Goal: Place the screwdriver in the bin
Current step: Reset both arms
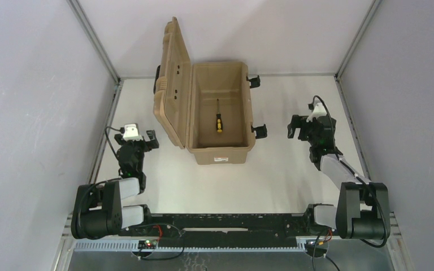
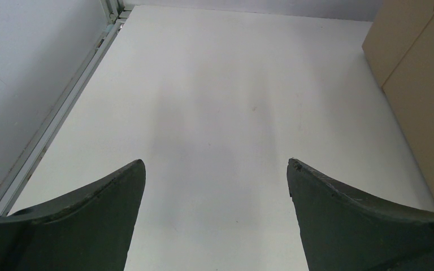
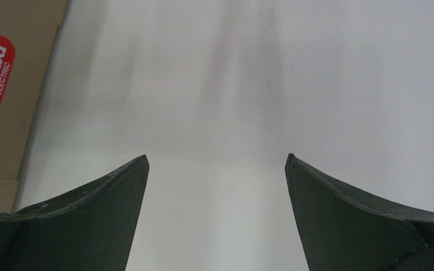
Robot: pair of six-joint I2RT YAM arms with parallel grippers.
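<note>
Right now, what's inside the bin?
The screwdriver lies on the floor of the open bin, its yellow-and-black handle toward the near end. Nothing else shows inside. The near wall hides a strip of floor right behind it, so that part is unchecked.

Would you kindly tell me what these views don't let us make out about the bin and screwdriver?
- Top view: the screwdriver lies inside the bin; its tip type is too small to tell.
- Top view: the white label has text too small to read.
- Left wrist view: the frame's right edge cuts off the bin; its inside is unseen.
- Right wrist view: likewise, at the left edge.
</note>
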